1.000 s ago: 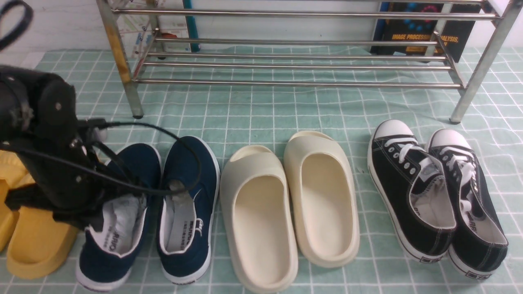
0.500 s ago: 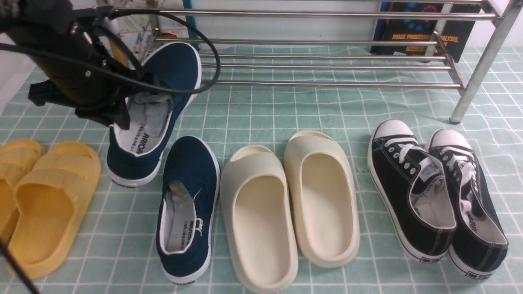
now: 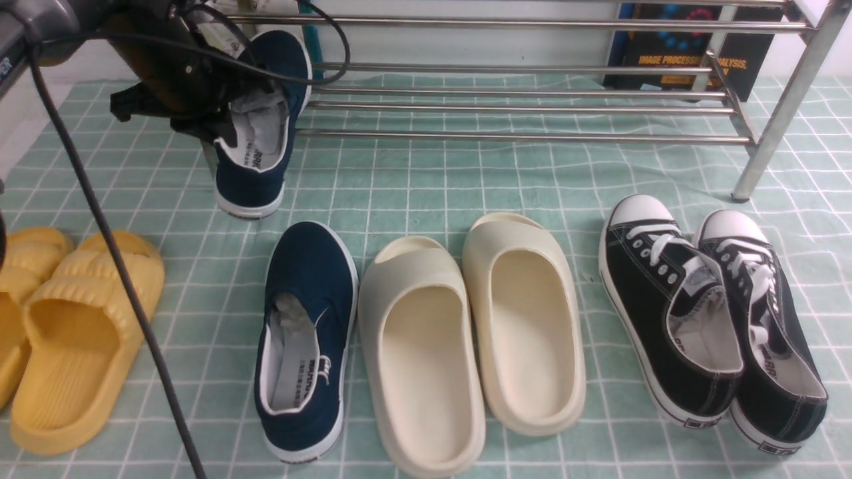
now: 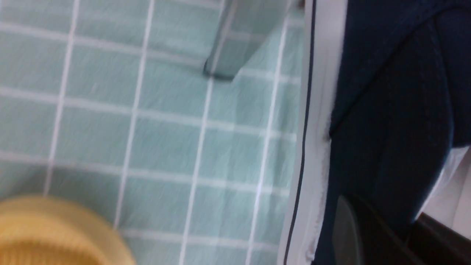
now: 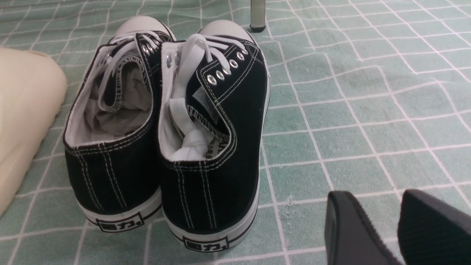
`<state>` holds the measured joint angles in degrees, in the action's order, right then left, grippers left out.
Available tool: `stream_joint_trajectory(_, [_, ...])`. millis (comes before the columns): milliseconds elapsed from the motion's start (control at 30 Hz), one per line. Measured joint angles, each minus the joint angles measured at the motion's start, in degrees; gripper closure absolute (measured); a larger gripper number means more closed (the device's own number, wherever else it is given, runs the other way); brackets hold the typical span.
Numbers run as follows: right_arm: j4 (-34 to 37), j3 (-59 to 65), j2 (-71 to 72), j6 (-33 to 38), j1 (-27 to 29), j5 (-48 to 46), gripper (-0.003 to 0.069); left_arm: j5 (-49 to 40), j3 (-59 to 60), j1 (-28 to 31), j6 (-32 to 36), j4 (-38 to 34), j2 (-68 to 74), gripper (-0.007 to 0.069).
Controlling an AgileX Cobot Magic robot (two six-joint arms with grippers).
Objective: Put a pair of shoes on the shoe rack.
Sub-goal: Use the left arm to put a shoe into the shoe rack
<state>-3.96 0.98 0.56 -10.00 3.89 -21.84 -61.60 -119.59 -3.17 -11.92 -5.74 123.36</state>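
The left end effector (image 3: 216, 126) is shut tight on one navy blue canvas slip-on shoe with a white sole (image 3: 256, 169). A moment ago this shoe sat near us; now it hangs far left, toe by the shiny steel shoe rack (image 3: 506, 136). Its twin shoe (image 3: 306, 332) waits on the green checked counter (image 3: 426, 186). The right end effector (image 5: 382, 221) is open, holding nothing.

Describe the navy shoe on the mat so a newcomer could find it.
Start at the steel shoe rack along the back; a row of footwear lies before it. Between the yellow slides and the cream slides lies the navy shoe. It alone is dark blue, laceless and flat on the mat; its twin hangs from the left gripper.
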Motion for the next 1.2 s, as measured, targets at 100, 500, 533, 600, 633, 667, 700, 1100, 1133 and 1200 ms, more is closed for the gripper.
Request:
stream_joint_trajectory(100, [0.00, 0.00, 0.00, 0.00, 0.00, 0.00, 0.0413, 0.27, -3.22, 0.00, -0.12, -0.23, 2.33, 0.0600])
stream_joint_trajectory(500, [0.00, 0.00, 0.00, 0.00, 0.00, 0.00, 0.0412, 0.42, -7.49, -0.22, -4.28, -1.15, 5.38, 0.0596])
stream_joint_trajectory(533, [0.00, 0.00, 0.00, 0.00, 0.00, 0.00, 0.0412, 0.47, -7.49, -0.22, -4.28, -1.15, 5.38, 0.0595])
stream_joint_trajectory(600, [0.00, 0.00, 0.00, 0.00, 0.00, 0.00, 0.0412, 0.58, -7.49, -0.28, -4.40, -1.15, 5.38, 0.0566])
stream_joint_trajectory(633, [0.00, 0.00, 0.00, 0.00, 0.00, 0.00, 0.0412, 0.58, -7.49, -0.28, -4.40, -1.15, 5.38, 0.0559])
stream_joint_trajectory(667, [0.00, 0.00, 0.00, 0.00, 0.00, 0.00, 0.0412, 0.58, -7.49, -0.28, -4.45, -1.15, 5.38, 0.0517])
stream_joint_trajectory(700, [0.00, 0.00, 0.00, 0.00, 0.00, 0.00, 0.0412, 0.66, -7.49, -0.28, -4.45, -1.15, 5.38, 0.0511])
stream_joint_trajectory(1100, [0.00, 0.00, 0.00, 0.00, 0.00, 0.00, 0.0412, -0.54, -7.98, -0.60, -4.37, 1.33, 5.30, 0.0298])
stream_joint_trajectory(1133, [0.00, 0.00, 0.00, 0.00, 0.00, 0.00, 0.0412, -0.54, -8.04, -0.60, -4.37, 1.41, 5.30, 0.0298])
stream_joint_trajectory(1200, [0.00, 0.00, 0.00, 0.00, 0.00, 0.00, 0.0412, -0.69, -8.22, -0.60, -4.37, 2.56, 4.72, 0.0307])
